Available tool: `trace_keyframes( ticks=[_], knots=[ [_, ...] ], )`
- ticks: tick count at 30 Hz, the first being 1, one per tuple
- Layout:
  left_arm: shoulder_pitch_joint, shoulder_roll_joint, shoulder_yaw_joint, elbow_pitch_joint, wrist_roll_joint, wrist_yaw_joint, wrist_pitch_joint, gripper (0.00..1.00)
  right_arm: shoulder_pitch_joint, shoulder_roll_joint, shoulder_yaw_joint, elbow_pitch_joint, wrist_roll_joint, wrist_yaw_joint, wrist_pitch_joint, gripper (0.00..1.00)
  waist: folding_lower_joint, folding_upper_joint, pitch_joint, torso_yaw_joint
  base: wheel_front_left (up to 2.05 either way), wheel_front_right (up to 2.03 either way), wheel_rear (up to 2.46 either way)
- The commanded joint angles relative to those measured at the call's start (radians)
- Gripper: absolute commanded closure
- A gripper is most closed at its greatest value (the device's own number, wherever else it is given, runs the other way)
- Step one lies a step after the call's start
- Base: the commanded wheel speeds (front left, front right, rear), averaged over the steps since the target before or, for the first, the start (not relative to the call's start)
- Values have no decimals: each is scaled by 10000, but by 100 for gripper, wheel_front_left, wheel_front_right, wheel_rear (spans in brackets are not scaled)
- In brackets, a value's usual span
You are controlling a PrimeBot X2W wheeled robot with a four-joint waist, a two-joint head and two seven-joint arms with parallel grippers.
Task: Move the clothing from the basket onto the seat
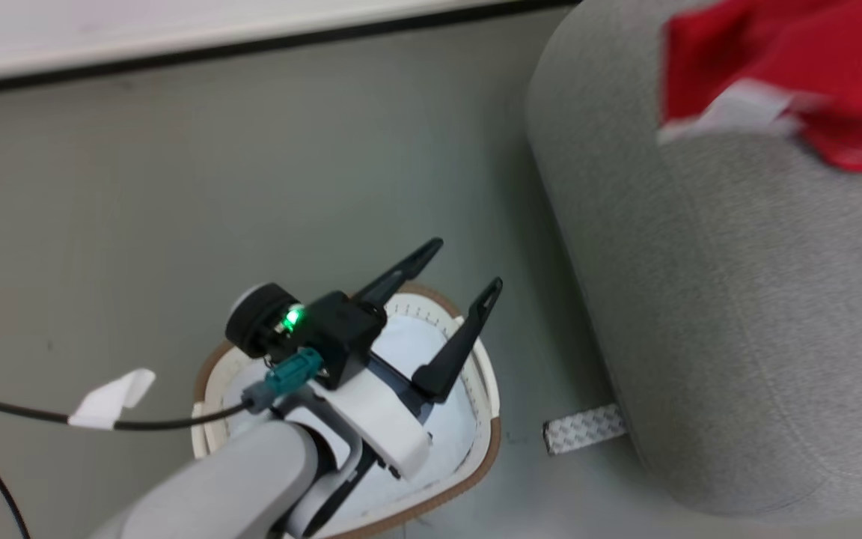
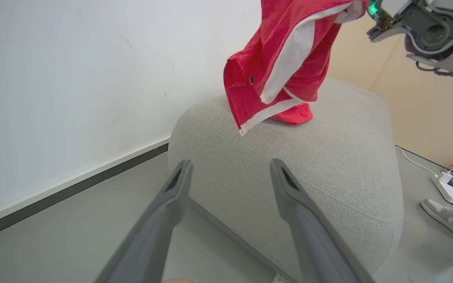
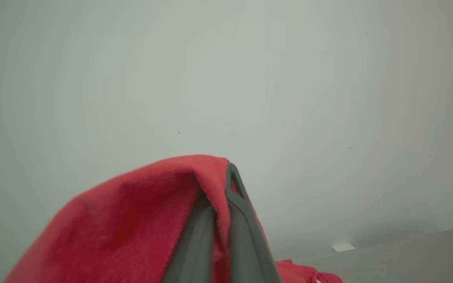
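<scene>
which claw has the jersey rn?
The right claw: it is shut on the red jersey. The left claw is open and empty, above the basket.

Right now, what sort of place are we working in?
Likely an indoor lab or test room staged as a home: bare white wall, grey floor, one grey seat, and a power strip with loose cables.

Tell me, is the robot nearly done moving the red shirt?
Nearly. Done: the jersey is out of the basket, where a white pad shows. In hand: the right end effector pinches the jersey, its bottom resting on the seat. Still to do: let go. The left end effector hangs open over the basket.
</scene>
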Motion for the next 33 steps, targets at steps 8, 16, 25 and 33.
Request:
trace_keyframes(
  ticks=[8,16,25,33],
  knots=[
    [-1158,505,362,-577,395,-245,267,0,-4016,-1126,-4569,2372,-2228,-22,360,100,-2,0,2777,1071,0,0,0],
    [-1669,265,461,-615,499,-333,5,0,-4041,-777,-7966,4034,-6040,-22,265,100,-2,0,3422,1612,0,0,0],
    [-1303,322,454,-320,344,-199,-230,0,-2867,545,-9918,4339,-8360,-22,6,0,-2,0,3031,1408,0,0,0],
    [-461,479,598,21,-14,104,-614,0,-1106,1692,-8630,2447,-7389,-24,2,0,-2,0,1688,1003,0,0,0]
  ],
)
